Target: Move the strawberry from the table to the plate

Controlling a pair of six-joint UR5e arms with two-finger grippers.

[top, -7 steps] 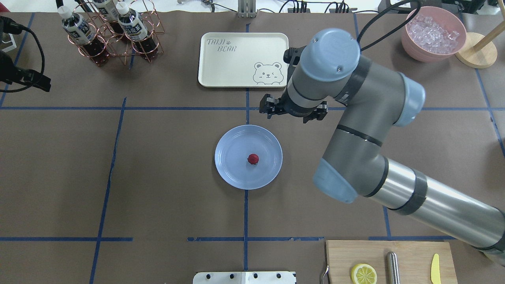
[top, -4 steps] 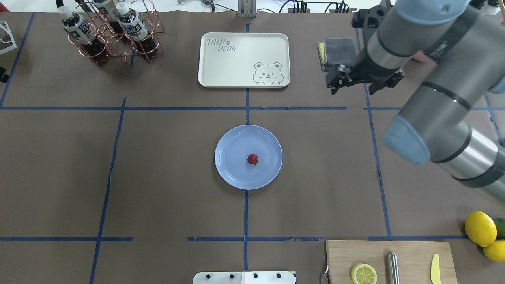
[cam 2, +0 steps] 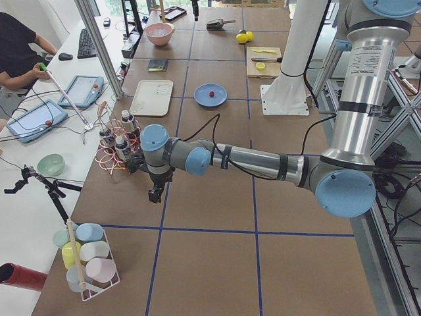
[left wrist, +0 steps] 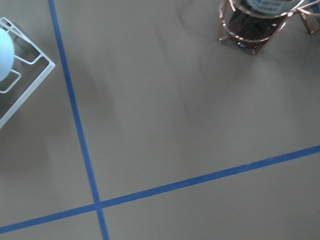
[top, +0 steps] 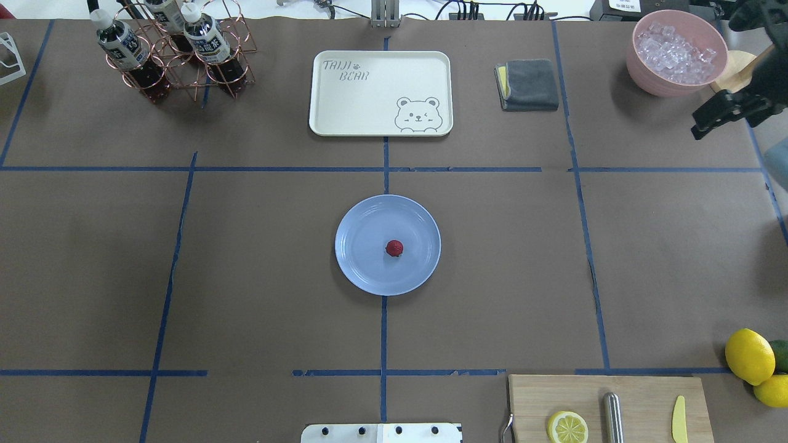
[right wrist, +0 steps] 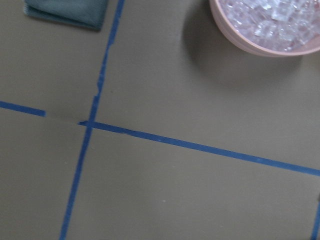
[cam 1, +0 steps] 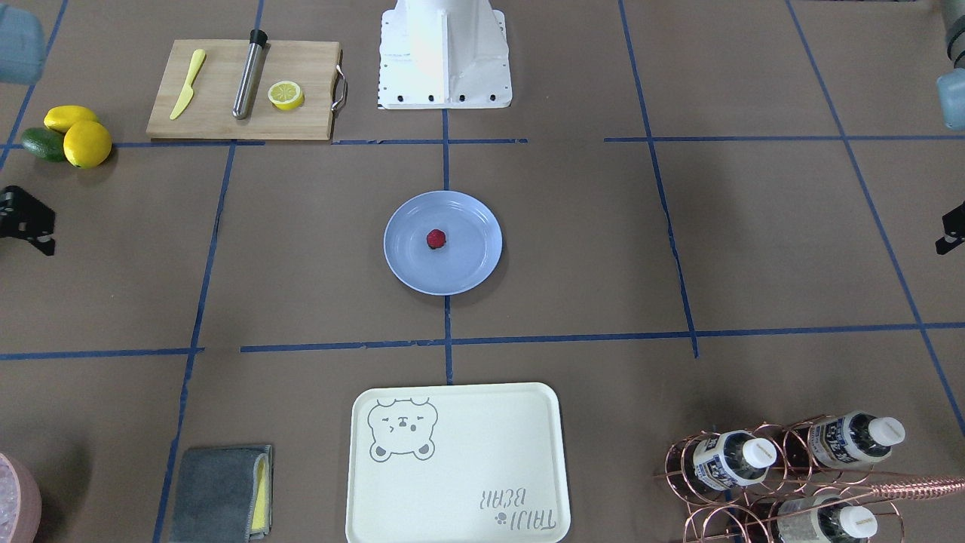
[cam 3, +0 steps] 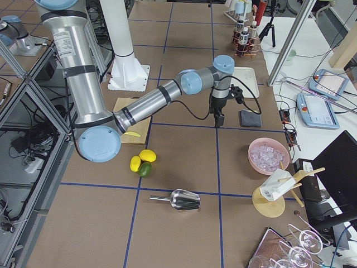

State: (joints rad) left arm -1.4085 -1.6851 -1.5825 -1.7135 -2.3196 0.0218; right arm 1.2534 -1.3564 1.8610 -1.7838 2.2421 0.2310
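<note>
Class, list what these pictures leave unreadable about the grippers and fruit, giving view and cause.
Left gripper: small and dark in exterior left view, a sliver at the front-facing edge; open or shut unreadable.
Right gripper: cut by the overhead view's right edge, small in exterior right; same doubt.
Avocado: overhead, mostly behind a lemon and cut by the edge.
Strawberry: surface detail too small, every view.

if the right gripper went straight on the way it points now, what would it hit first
The right gripper points straight down, so probably the bare table near a blue tape crossing. The grey cloth and ice bowl seem off its line, though its height is unclear.
</note>
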